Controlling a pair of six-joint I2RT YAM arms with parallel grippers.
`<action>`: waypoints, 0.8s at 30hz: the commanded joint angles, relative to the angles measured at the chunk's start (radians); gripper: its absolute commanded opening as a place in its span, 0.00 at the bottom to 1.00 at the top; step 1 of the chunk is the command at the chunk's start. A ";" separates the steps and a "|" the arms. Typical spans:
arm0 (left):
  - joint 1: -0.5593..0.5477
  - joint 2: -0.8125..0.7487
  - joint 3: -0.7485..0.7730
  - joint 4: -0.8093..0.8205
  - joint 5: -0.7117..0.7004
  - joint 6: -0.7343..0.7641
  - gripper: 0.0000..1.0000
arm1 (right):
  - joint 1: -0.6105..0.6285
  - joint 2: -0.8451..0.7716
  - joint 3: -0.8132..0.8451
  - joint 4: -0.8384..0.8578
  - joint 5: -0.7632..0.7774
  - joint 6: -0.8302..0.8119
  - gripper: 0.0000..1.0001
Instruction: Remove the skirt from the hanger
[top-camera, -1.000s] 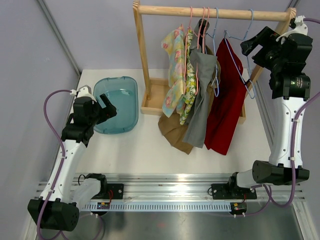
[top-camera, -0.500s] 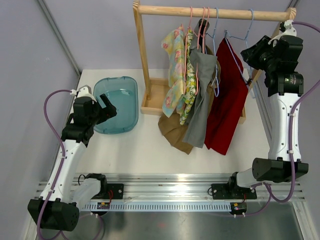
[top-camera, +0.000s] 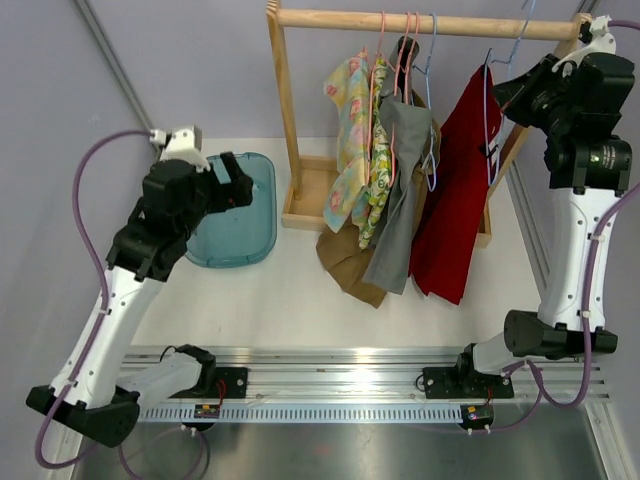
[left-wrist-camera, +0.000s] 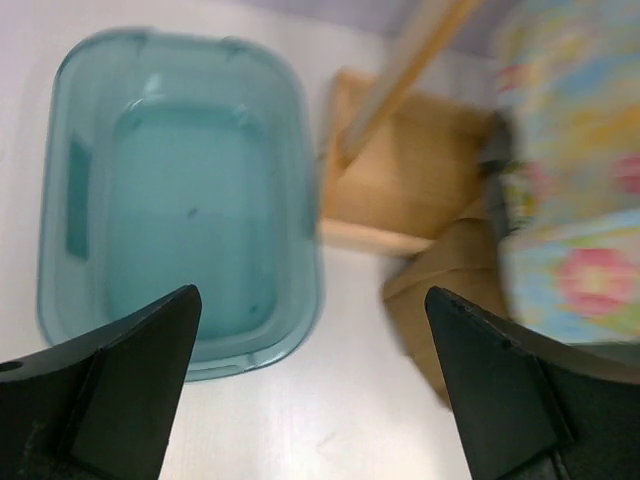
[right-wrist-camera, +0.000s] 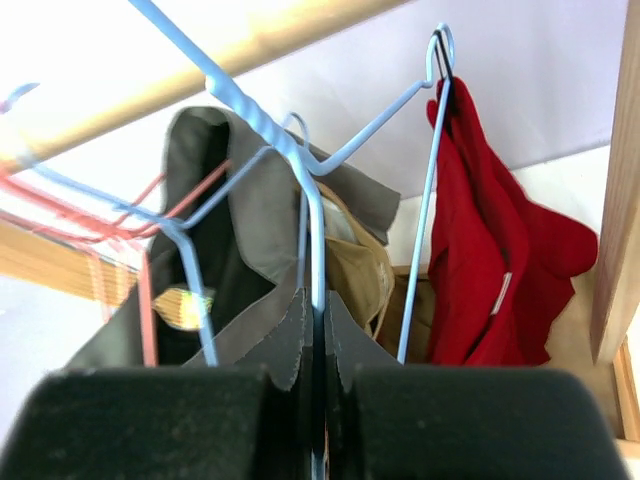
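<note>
White tabletop (top-camera: 290, 290) runs under both arms, with grey walls behind it and a metal track along the near edge. At the back we see a wooden rack (top-camera: 285, 110) whose round rail (top-camera: 330, 18) carries a row of clothes: a floral shirt (top-camera: 350, 150) on the left, a grey garment (top-camera: 400, 200) next to it, and a tan garment (top-camera: 345, 260) whose hem rests on the table below them. The red skirt (top-camera: 450, 200) hangs at the right end of the row, just beside the grey garment, draped over one arm of a light blue wire hanger (right-wrist-camera: 314, 240), and its hem reaches down near the table. Our right gripper (right-wrist-camera: 315, 375) is raised high next to the rail, and its two fingers are pressed together on the wire of that hanger, which runs straight up from between them in the wrist view. Whether the hanger's hook rests on the rail we cannot tell. Our left gripper (top-camera: 240, 185) hovers above the right side of a clear blue basin (left-wrist-camera: 300, 230) that sits on the table left of the rack, well apart from the skirt. Its fingers (left-wrist-camera: 140, 380) are spread wide and hold nothing.
</note>
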 joint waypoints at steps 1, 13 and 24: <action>-0.129 0.049 0.297 0.006 -0.035 0.074 0.99 | -0.001 -0.115 0.045 0.058 -0.027 0.010 0.00; -0.894 0.379 0.606 0.111 -0.105 0.253 0.99 | -0.001 -0.464 -0.328 0.073 -0.133 0.085 0.00; -1.077 0.540 0.396 0.506 -0.085 0.204 0.99 | -0.001 -0.702 -0.383 0.038 -0.095 0.150 0.00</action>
